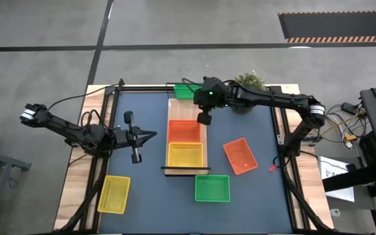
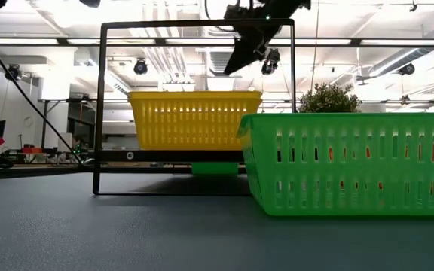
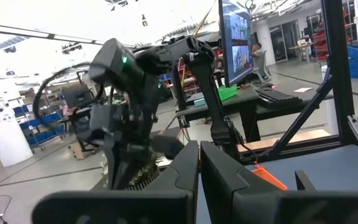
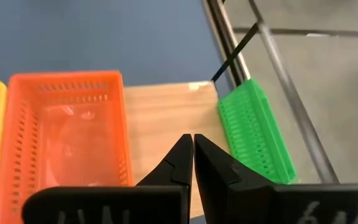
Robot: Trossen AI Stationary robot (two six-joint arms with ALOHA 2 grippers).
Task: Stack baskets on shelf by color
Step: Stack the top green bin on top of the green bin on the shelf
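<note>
The shelf (image 1: 205,134) is a light-wood board in a black wire frame, lying lengthwise at the table's middle. A red-orange basket (image 4: 64,137) and a yellow basket (image 1: 185,155) sit side by side on it. A green basket (image 4: 253,134) stands tipped on its long side just past the shelf's far end. My right gripper (image 1: 204,119) hangs shut and holding nothing above the board's bare far part (image 4: 166,112). My left gripper (image 1: 150,136) waits shut at the table's left, level, also holding nothing.
Loose on the dark mat lie a red-orange basket (image 1: 240,156) at the right, a green basket (image 1: 212,188) near the shelf's near end, and a yellow basket (image 1: 113,194) at the near left. A potted plant (image 1: 250,81) stands at the far edge.
</note>
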